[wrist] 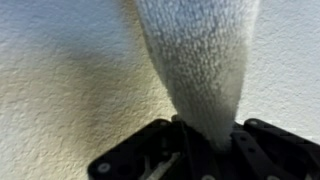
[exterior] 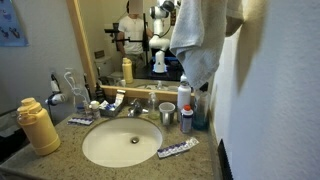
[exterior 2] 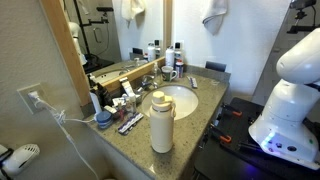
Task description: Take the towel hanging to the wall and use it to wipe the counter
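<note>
The towel (wrist: 200,60) is pale grey-white, the stippled wall (wrist: 60,80) white, the surface (exterior 2: 128,152) speckled brown-beige, the sink (exterior: 100,146) white, the tool (wrist: 207,142) black.

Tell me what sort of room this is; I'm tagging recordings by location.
Most likely a bathroom, home or hotel: a granite counter with an oval sink, a wood-framed mirror behind it, and a hanging towel.

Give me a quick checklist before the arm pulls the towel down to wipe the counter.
1. Towel pinched in jaws: ok, per wrist view.
2. Towel off its hanger: cannot tell, hanger hidden.
3. Counter free for wiping: not ok; yellow bottle, tube and more crowd it.
4. Drop path clear: not ok; white bottle stands under the towel.
5. Sink empty: ok.
</note>
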